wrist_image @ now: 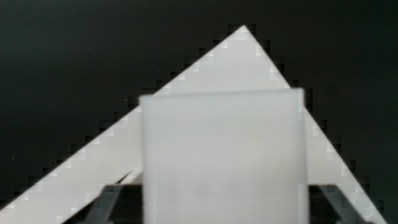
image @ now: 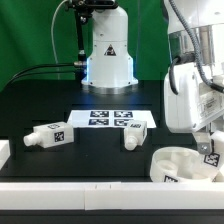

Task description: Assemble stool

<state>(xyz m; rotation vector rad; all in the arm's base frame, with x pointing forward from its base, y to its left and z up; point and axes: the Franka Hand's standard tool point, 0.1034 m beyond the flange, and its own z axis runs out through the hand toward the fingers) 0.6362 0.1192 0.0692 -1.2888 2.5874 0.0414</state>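
Observation:
The round white seat disc (image: 172, 162) lies at the front on the exterior view's right. My gripper (image: 207, 140) hangs just over it, shut on a stubby white leg (image: 211, 155) whose tag shows below the fingers. In the wrist view that leg (wrist_image: 222, 140) fills the middle as a pale block, pinched between the two dark fingers (wrist_image: 118, 200) of my gripper (wrist_image: 226, 205). A white triangular shape (wrist_image: 240, 60) lies behind it; I cannot tell what it is. Two loose legs lie on the black table, one at the exterior view's left (image: 48, 135) and one near the middle (image: 131, 139).
The marker board (image: 110, 119) lies flat in the middle of the table, in front of the robot's base (image: 108, 60). A white block (image: 3, 152) sits at the far left edge. A white rail (image: 70, 196) runs along the front edge.

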